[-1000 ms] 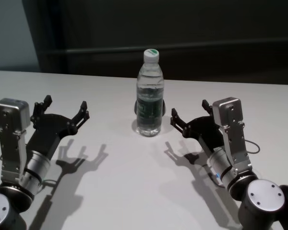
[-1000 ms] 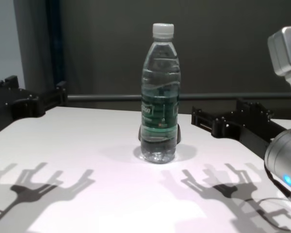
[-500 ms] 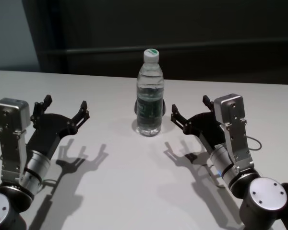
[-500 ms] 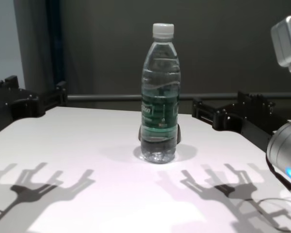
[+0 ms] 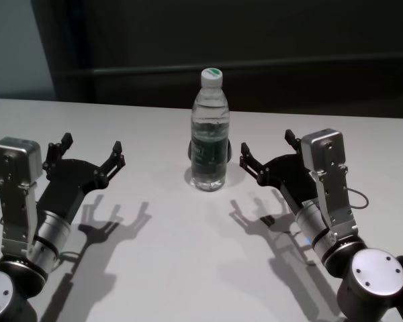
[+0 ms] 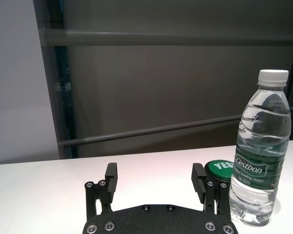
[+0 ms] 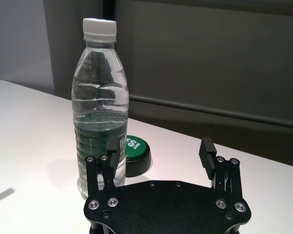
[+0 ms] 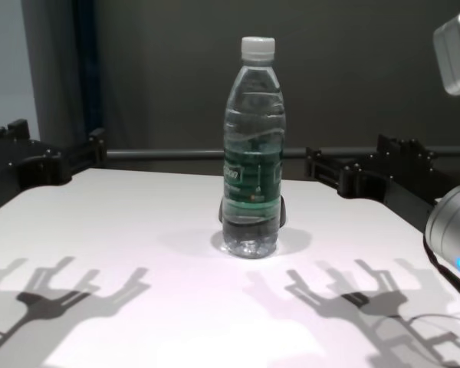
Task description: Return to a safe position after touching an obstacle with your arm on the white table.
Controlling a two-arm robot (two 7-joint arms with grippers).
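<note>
The obstacle, a tall clear water bottle [image 5: 209, 134] with a white cap and dark green label, stands upright in the middle of the white table [image 5: 174, 255]. It also shows in the chest view [image 8: 253, 153], the left wrist view [image 6: 261, 161] and the right wrist view [image 7: 100, 112]. My right gripper [image 5: 266, 144] is open and empty, hovering just right of the bottle without touching it; it shows in the right wrist view [image 7: 160, 150] and chest view [image 8: 349, 157]. My left gripper [image 5: 93, 144] is open and empty, farther off at the left [image 6: 155, 173].
A small dark round puck with a green top [image 7: 135, 148] sits on the table right behind the bottle [image 6: 219, 169]. A dark grey wall with a horizontal rail [image 5: 255, 65] runs behind the table's far edge. A thin cable [image 5: 356, 198] loops beside my right wrist.
My right gripper has lifted slightly and drawn a little to the right, away from the bottle. The bottle still stands upright. The left arm has not moved.
</note>
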